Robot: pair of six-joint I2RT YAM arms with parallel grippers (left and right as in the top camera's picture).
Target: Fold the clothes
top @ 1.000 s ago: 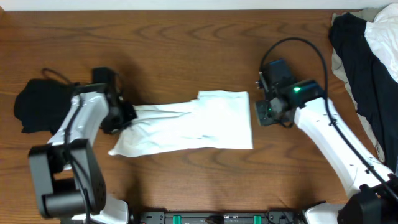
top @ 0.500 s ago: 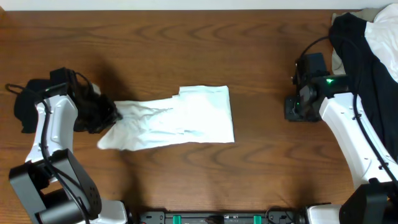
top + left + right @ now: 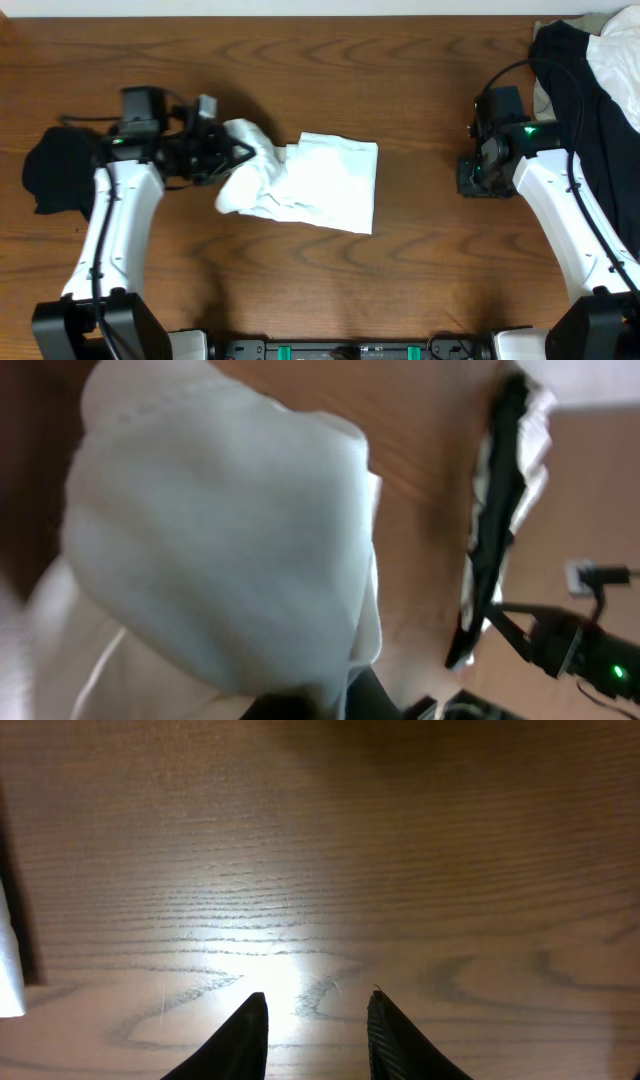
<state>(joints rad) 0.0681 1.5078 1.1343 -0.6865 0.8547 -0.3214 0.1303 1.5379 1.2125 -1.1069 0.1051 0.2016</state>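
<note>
Brown wood-grain table fills the overhead view, and near its middle lies the plain white short-sleeved cotton T-shirt, its right part spread flat in a rough rectangle. Its left end is bunched into a rounded wad and held up off the wood by the left gripper, whose jaws are clamped tight on the cloth; the left half of the left wrist view is mostly filled by that pale bundle. The right gripper hovers over bare wood towards the right edge, well apart from the shirt, its two dark fingers parted a little with nothing between them. A small black folded garment sits by the left edge, and a large black garment heaped with pale cloth occupies the far right corner.
</note>
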